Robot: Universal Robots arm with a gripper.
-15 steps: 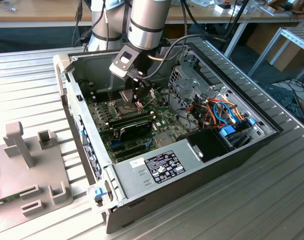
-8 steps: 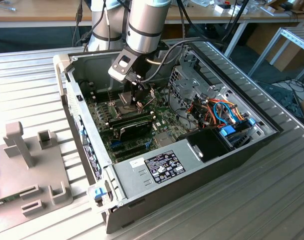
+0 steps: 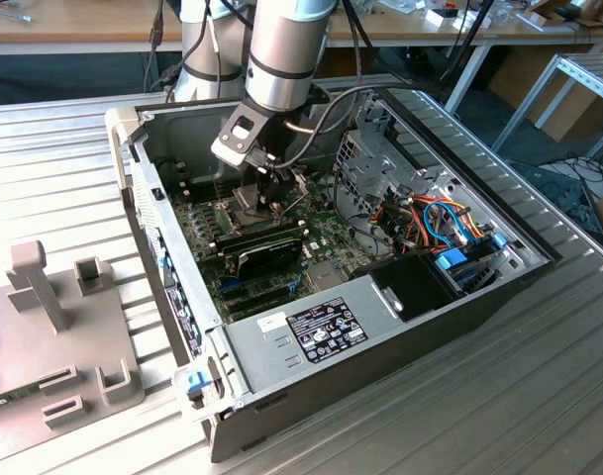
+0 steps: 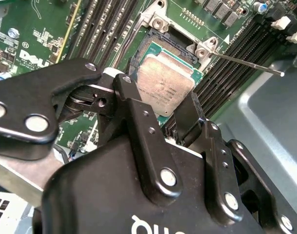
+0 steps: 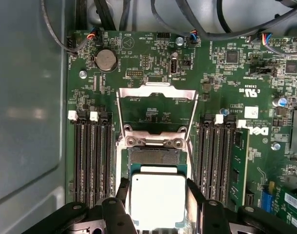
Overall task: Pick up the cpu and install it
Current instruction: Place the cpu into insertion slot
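Observation:
The cpu (image 5: 158, 200), a flat square chip with a dull silver top, sits between my gripper's (image 5: 158, 192) two black fingers (image 5: 123, 192), which press on its opposite edges. In the second wrist view the cpu (image 4: 163, 90) hangs slightly tilted just over the open socket (image 4: 160, 46), and the gripper (image 4: 158, 92) is shut on it. The socket's hinged metal frame (image 5: 155, 105) stands folded open beyond it. In the exterior view the gripper (image 3: 266, 193) reaches down into the open computer case (image 3: 459, 297), low over the green motherboard (image 3: 207, 233).
Black memory slots (image 5: 89, 161) flank the socket on both sides. A thin metal socket lever (image 4: 246, 63) sticks out beside it. Drive cage and coloured cables (image 3: 430, 218) fill the case toward the exterior view's right. A grey fixture (image 3: 53, 317) sits on the table at its left.

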